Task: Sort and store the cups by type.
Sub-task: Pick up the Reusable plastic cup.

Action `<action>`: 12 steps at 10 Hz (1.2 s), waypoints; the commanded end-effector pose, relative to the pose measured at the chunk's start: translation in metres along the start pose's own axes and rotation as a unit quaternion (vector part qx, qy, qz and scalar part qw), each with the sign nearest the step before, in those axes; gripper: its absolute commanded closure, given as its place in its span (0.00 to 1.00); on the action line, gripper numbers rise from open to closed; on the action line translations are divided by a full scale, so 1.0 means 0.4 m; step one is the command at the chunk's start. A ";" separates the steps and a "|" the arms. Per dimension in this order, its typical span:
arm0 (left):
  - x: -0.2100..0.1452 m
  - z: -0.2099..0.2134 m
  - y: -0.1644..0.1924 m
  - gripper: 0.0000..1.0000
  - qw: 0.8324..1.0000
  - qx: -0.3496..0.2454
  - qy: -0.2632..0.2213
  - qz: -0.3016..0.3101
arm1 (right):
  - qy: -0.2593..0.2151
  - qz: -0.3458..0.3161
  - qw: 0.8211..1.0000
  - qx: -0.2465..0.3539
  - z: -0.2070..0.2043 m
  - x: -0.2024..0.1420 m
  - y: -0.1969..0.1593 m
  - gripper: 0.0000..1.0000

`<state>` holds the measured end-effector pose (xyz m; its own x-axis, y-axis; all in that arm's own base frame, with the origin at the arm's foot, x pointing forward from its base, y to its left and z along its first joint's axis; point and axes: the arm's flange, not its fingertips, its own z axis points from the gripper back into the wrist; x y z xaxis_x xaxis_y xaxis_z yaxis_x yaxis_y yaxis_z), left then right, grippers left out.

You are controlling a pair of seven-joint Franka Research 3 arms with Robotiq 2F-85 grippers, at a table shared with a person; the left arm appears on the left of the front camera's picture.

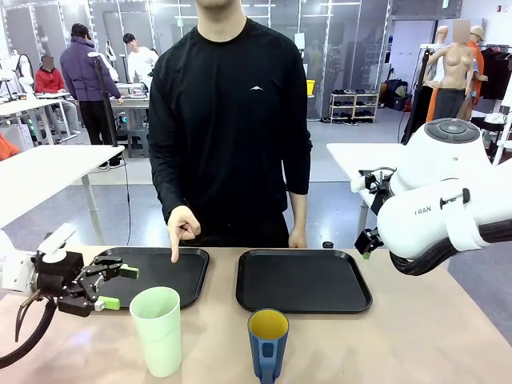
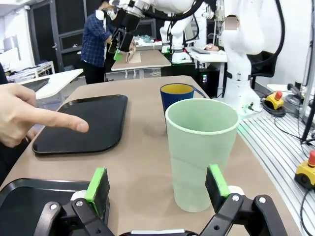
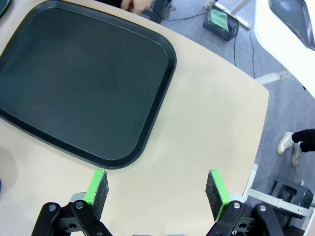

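A tall pale mint-green tumbler (image 1: 158, 330) stands near the table's front, left of centre. A shorter dark blue mug (image 1: 267, 342) with a yellow inside stands to its right, handle toward the front. My left gripper (image 1: 114, 287) is open, low over the table just left of the tumbler, fingers pointing at it. In the left wrist view the tumbler (image 2: 201, 151) stands just beyond the gripper (image 2: 157, 183), toward its right pad, with the mug (image 2: 177, 97) behind. My right gripper (image 3: 156, 189) is open, high above bare table beside the right tray (image 3: 74, 78). The person's hand (image 1: 182, 226) points a finger down at the left tray (image 1: 160, 276).
Two black trays lie side by side at the table's far half, left one and right one (image 1: 302, 280). The person stands at the far edge. The right arm (image 1: 448, 200) hangs over the table's right side. The table edge drops off near the right gripper.
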<state>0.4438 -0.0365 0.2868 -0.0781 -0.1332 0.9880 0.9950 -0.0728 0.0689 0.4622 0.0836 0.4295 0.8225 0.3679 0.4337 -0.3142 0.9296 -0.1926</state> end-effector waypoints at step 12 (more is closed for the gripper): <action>-0.068 -0.076 0.056 0.00 0.984 -0.170 0.020 -0.042 | 0.001 0.003 1.000 -0.007 -0.001 -0.001 -0.002 0.00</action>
<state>0.4691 -0.0749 0.2746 -0.1362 -0.1717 0.9757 0.9292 -0.3636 0.0658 0.4622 0.0836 0.4295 0.8225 0.3679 0.4337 -0.3142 0.9296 -0.1926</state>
